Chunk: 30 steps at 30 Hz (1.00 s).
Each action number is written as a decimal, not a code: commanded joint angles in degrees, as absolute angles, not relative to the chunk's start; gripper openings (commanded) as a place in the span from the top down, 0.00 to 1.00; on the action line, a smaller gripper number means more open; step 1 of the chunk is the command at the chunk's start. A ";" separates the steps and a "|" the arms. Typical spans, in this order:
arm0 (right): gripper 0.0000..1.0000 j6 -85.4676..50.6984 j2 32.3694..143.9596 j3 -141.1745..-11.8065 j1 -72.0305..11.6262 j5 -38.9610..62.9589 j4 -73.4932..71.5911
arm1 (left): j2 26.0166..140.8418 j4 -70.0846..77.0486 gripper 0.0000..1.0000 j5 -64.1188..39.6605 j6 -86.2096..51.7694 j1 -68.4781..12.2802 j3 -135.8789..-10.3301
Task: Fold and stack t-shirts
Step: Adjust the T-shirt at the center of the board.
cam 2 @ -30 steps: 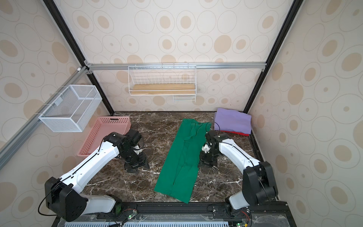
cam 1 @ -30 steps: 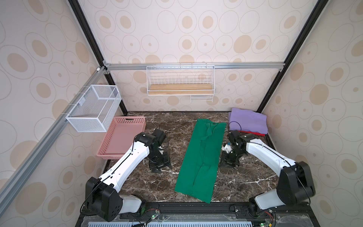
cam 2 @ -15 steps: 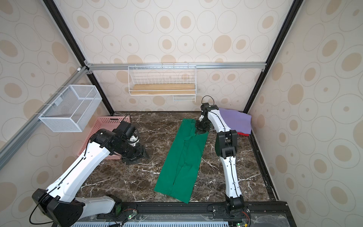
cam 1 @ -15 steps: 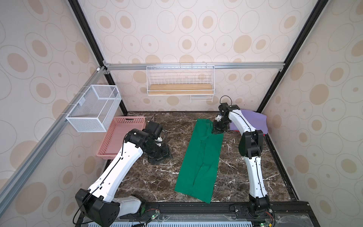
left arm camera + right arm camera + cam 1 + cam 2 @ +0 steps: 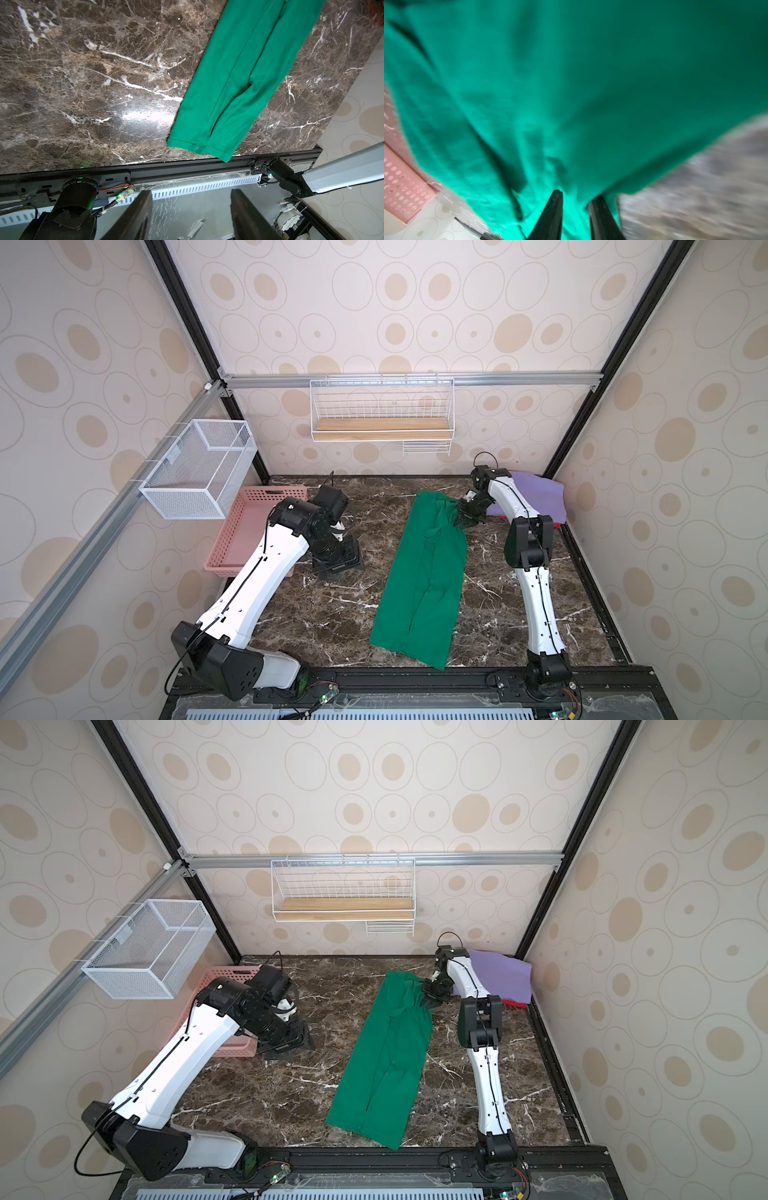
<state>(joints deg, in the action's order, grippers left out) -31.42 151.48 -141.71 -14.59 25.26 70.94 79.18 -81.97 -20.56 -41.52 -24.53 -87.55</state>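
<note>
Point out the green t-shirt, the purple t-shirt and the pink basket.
green t-shirt (image 5: 428, 572): in a top view, middle of the long folded strip.
purple t-shirt (image 5: 544, 497): in a top view, its flat upper face.
pink basket (image 5: 272, 491): in a top view, far rim.

**Polished stone, matt cloth, plastic, wire and wood**

The table top (image 5: 83, 72) looks like dark brown marble with white veins, polished enough to throw back a bright glare. The green shirt (image 5: 428, 580) lying on it is soft, matt cloth with a stitched hem. The purple shirt (image 5: 536, 497), near the green shirt's far end, is equally matt. The pink basket (image 5: 245, 526), well apart from the green shirt, is smooth perforated plastic. On the wall beyond the green shirt, a white wire shelf (image 5: 382, 406) carries a pale wood board (image 5: 382, 435).
</note>
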 commanded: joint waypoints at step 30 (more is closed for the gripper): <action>0.61 -22.78 144.58 -134.71 -13.22 26.90 72.00 | 78.55 -82.02 0.36 -22.49 -41.24 -24.79 -83.32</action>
<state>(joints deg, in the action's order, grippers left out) -29.28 149.10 -136.94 -12.56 31.18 65.78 78.32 -82.63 -22.15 -41.56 -24.53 -84.03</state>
